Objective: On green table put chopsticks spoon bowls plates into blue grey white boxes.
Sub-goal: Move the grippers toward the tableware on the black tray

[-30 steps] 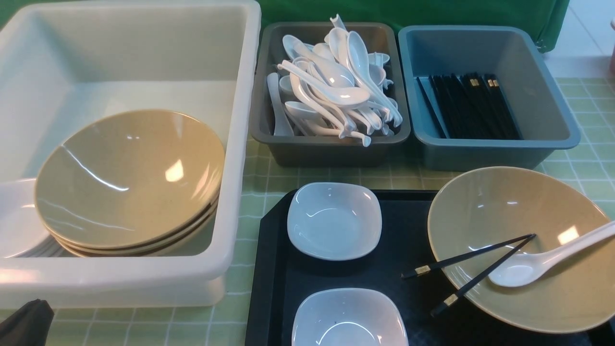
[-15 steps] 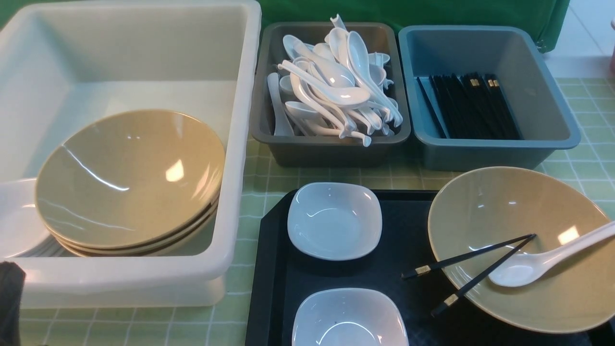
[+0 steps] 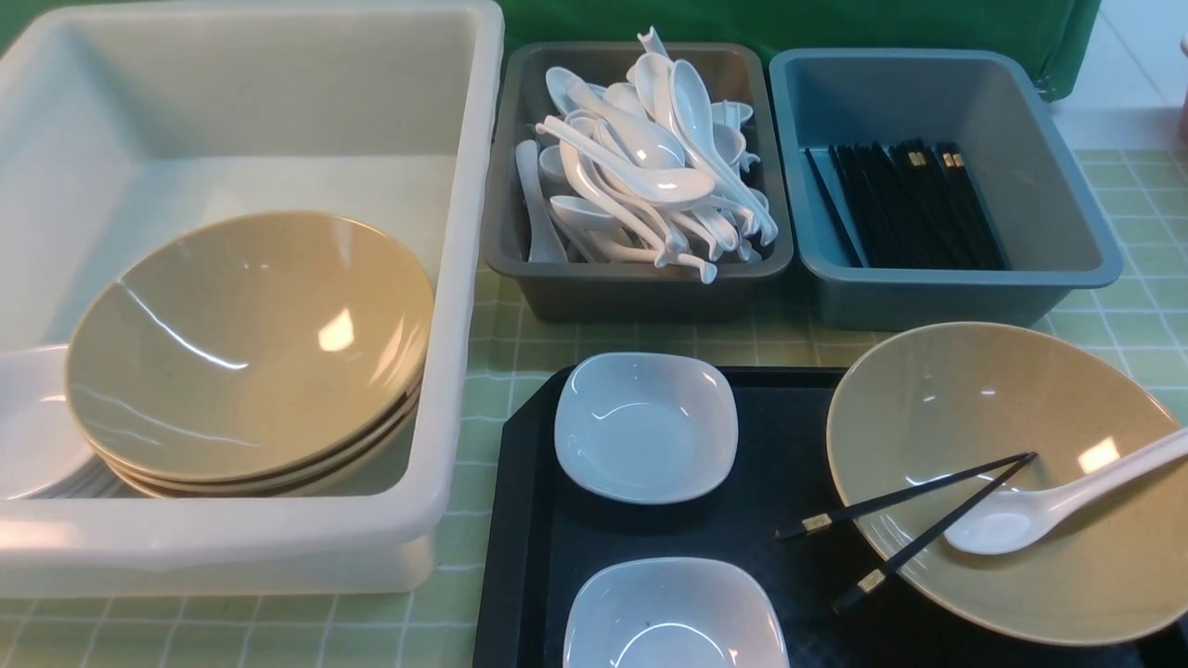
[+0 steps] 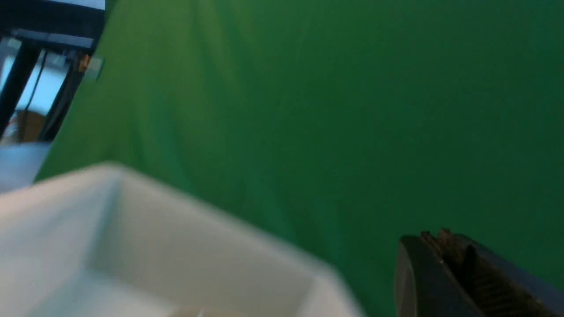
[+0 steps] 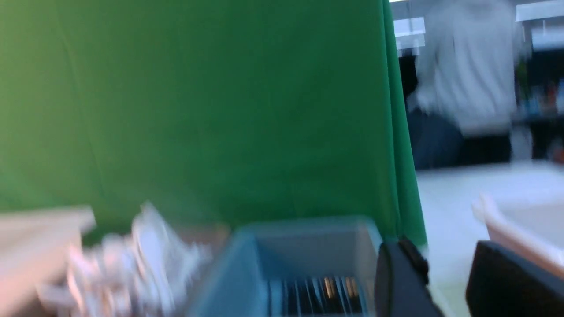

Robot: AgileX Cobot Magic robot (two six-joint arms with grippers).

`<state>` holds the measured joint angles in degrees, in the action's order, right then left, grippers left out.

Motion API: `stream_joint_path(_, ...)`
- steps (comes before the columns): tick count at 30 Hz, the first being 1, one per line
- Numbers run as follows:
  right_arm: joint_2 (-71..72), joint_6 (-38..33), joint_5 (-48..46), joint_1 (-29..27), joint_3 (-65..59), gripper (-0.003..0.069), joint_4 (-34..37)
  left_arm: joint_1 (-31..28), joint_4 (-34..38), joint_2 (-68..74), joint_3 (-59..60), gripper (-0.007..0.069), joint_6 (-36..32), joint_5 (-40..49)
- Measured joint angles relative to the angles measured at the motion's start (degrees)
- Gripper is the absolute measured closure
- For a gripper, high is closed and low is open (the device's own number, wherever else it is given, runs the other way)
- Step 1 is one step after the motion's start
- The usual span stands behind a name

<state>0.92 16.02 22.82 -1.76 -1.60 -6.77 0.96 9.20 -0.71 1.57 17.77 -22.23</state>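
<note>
Now that the left hand (image 4: 436, 240), fingers together and empty, has left the front view's near left corner, where its dark shape showed a second ago, the sorting looks ready for a fresh pick. Nothing else has moved: chopsticks (image 3: 905, 494) and spoon (image 3: 998, 529) lie in the bowl (image 3: 956, 399) on the tray (image 3: 529, 538). The right hand (image 5: 440, 255) has its fingers apart, empty.

bare table (image 3: 506, 351) strip between tray (image 3: 527, 557) and grey box (image 3: 631, 301)
</note>
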Motion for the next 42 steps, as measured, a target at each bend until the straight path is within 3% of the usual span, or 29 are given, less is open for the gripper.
stream_joint_path(4,-0.1,3.1,0.3,0.0,3.2,0.0423,0.0,0.0,2.1,1.1,-3.6,0.0626,3.2,-5.4)
stream_joint_path(10,-7.7,3.6,-2.2,0.0,20.1,0.0423,0.0,0.0,-0.9,10.5,-22.8,0.0626,3.0,2.7)
stream_joint_path(13,-14.4,3.6,-8.8,0.1,30.5,0.0423,0.0,0.0,-5.3,18.7,-36.0,0.0626,3.1,15.7)
stream_joint_path(15,-19.9,2.8,-18.7,0.1,37.3,0.0423,0.0,0.0,-8.1,24.7,-43.5,0.0626,3.1,28.3)
stream_joint_path(19,-29.7,-8.4,-32.3,0.1,43.3,0.0423,0.0,0.0,-14.3,34.9,-49.5,0.0626,2.2,46.3)
stream_joint_path(24,-35.8,-13.5,-38.5,0.1,42.8,0.0423,0.3,1.5,-18.0,40.0,-49.3,0.0626,1.5,52.9)
stream_joint_path(28,-41.5,-13.9,-49.6,0.1,42.6,0.0423,3.7,6.5,-14.5,41.0,-46.0,0.0626,0.9,53.1)
stream_joint_path(30,-44.4,-18.9,-54.4,0.1,42.5,0.0423,8.4,9.9,-11.0,41.0,-44.0,0.0626,-0.7,53.5)
stream_joint_path(33,-50.5,-33.1,-63.1,0.1,43.6,0.0423,19.3,15.7,-2.6,41.7,-41.6,0.0626,-6.1,55.1)
stream_joint_path(34,-50.9,-33.8,-63.6,0.1,43.8,0.0423,19.3,16.4,-2.0,41.9,-41.6,0.0626,-6.5,55.3)
stream_joint_path(35,-54.4,-39.6,-67.2,0.1,45.4,0.0423,22.7,18.8,1.7,42.8,-41.3,0.0626,-10.4,56.3)
stream_joint_path(38,-59.9,-49.0,-71.3,0.1,48.6,0.0423,25.0,22.9,8.3,44.7,-41.2,0.0626,-17.8,58.0)
stream_joint_path(42,-66.6,-70.1,-73.2,2.0,51.5,0.0422,27.2,27.1,14.7,47.6,-41.5,0.0626,-29.9,60.4)
